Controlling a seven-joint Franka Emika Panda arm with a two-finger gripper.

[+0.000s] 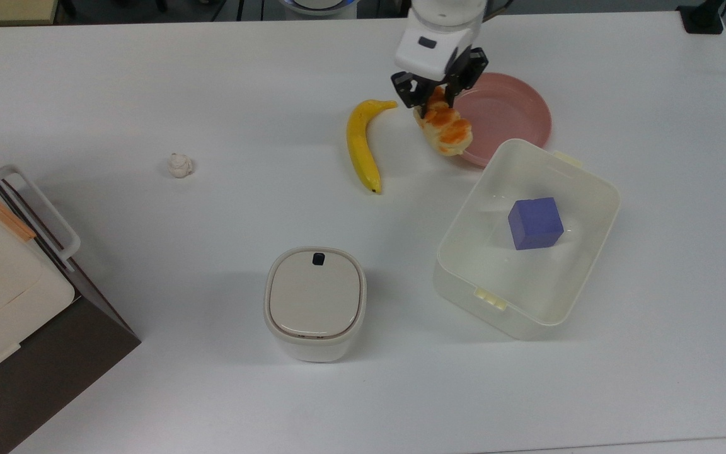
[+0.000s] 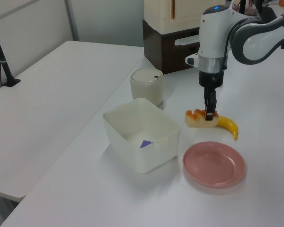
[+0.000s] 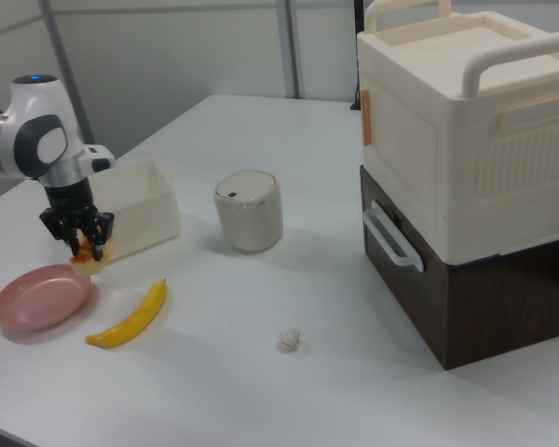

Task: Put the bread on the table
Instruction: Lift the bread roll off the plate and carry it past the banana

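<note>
Bread (image 1: 446, 130): braided bun, glossy orange-brown top, held off the table (image 1: 149, 94) by the gripper (image 1: 437, 102), whose 2 black fingers are pinched on the bun's far end as the top view shows it. In the top view the bun hangs tilted between the banana (image 1: 360, 144) and the pink plate (image 1: 514, 113), its lower end overlapping the plate's rim on the top view's left. In the left view the bread (image 2: 199, 119) sits above and behind the plate (image 2: 214, 164), clear of its surface, with the gripper (image 2: 209, 113) pointing straight down onto it and the banana (image 2: 227, 126) just behind. In the right view the gripper (image 3: 80, 244) carries the bread (image 3: 95, 255) just above the plate's (image 3: 35, 298) far rim, in front of the white tub (image 3: 142, 212). The plate holds nothing. Banana lies flat on the table, curved, near the plate but not touching it. Open white tub (image 1: 527, 239) sits against the plate's near edge in the top view, 1 blue-purple cube (image 1: 535, 223) inside. Lidded cream canister (image 1: 315, 302) stands well apart toward the top view's bottom centre. Small white lumpy ball (image 1: 180, 165) lies alone toward the top view's left. Cream-and-brown cabinet (image 3: 466, 168) with handles at the table's end.
</note>
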